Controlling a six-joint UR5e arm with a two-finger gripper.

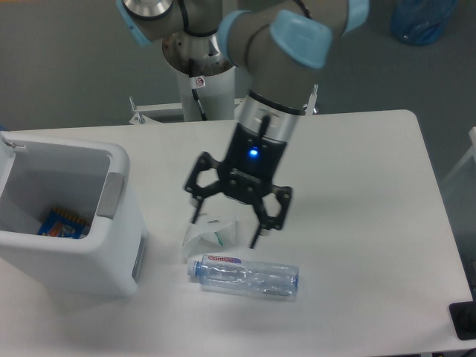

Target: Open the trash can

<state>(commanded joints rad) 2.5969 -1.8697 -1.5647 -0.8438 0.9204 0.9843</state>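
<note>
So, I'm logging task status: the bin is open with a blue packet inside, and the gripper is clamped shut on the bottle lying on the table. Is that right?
Not quite. The camera view shows the gripper with its jaws spread open above the bottle, holding nothing. The rest stands: the bin is open with a blue packet inside, and the bottle lies on the table.
</note>
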